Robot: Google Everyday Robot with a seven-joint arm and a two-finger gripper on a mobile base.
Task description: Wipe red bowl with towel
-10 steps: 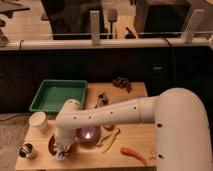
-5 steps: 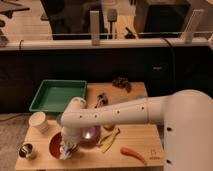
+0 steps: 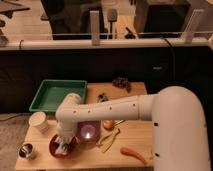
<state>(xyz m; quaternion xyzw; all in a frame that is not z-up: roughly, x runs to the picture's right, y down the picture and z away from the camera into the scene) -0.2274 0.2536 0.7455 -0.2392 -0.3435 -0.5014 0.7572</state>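
Gripper (image 3: 62,145) just over the red bowl (image 3: 56,149), holding the white towel (image 3: 63,146). Finger opening: cannot tell (arm blocks it). Purple bowl (image 3: 89,133) just beside.

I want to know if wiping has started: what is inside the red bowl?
Inside the red bowl a pale towel shows, with the gripper holding it. The arm covers the bowl's rear part, so whatever lies there cannot be seen.
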